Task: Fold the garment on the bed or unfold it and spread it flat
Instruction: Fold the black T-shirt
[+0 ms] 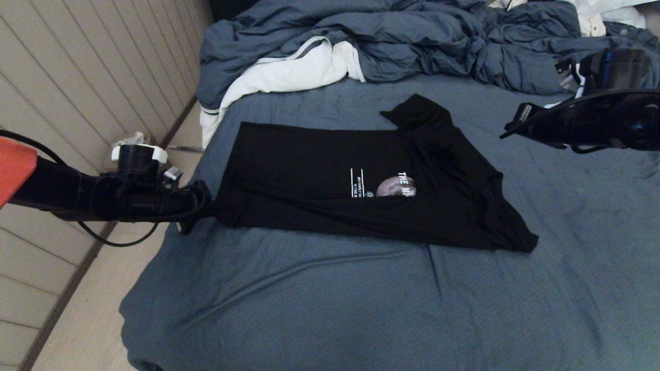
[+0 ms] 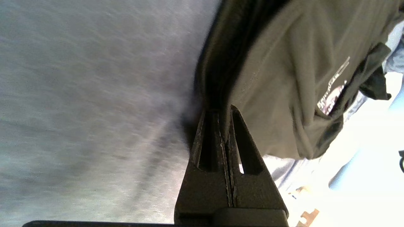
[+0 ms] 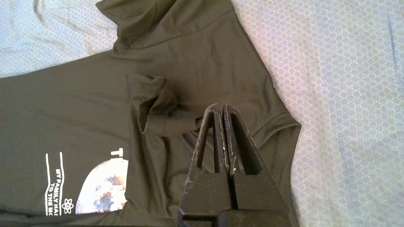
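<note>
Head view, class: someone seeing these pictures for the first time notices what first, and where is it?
The black T-shirt, partly folded, lies mid-bed on the blue-grey sheet, its moon print half covered by a fold. The left hand is shut on the shirt's left edge; the right hand hangs shut above the shirt's right side, holding nothing. Behind, a rumpled duvet is heaped over a white cloth.

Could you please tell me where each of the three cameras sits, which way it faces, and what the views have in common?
Head view: from above, looking down on the bed and shirt; both arms show, left hand at the shirt's edge, right hand raised.
Left wrist view: behind the shut left hand, which pinches the shirt's edge.
Right wrist view: behind the shut right hand, above the shirt.
Shared: all show the moon print.
</note>
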{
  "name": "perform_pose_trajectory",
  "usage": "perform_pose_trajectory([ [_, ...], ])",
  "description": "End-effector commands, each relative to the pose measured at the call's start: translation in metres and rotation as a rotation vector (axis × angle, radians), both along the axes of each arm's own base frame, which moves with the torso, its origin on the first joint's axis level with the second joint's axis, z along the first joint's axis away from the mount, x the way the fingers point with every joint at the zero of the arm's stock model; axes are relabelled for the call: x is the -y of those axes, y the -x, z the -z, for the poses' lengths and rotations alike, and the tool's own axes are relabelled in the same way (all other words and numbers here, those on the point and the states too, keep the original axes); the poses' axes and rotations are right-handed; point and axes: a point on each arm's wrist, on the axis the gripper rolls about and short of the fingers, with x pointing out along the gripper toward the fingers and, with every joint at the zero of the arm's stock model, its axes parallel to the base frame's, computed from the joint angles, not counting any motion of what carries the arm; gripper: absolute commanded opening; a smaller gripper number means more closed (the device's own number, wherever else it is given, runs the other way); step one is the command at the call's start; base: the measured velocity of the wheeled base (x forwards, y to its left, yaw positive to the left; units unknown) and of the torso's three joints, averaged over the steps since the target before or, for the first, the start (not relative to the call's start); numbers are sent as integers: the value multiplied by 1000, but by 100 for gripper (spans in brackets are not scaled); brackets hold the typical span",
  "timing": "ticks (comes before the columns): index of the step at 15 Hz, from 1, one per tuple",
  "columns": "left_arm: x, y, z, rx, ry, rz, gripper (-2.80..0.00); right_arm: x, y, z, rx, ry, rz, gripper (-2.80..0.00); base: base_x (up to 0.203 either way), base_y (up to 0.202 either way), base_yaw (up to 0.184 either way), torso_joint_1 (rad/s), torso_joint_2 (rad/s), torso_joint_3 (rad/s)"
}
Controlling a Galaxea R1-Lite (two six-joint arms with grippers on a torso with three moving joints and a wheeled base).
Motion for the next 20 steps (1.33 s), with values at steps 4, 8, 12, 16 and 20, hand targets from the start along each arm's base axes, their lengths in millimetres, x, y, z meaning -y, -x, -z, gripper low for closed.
perform_pose_trajectory([
  [4,5,18,-3,-29,12,11,-280,4,-2,1,-2,-2,8,-280,0,0,0,0,0,0],
  [8,7,38,-10,-30,8,21,-280,5,-1,0,1,-2,10,-280,0,0,0,0,0,0],
  [12,6,42,-21,10,2,22,-280,11,-1,2,-19,-3,16,-280,0,0,0,0,0,0],
  [16,6,35,-19,47,8,17,-280,33,6,16,-289,-81,-76,-280,0,0,0,0,0,0],
  [20,6,35,-19,52,6,17,-280,66,22,63,-567,-119,-227,-280,0,0,0,0,0,0],
])
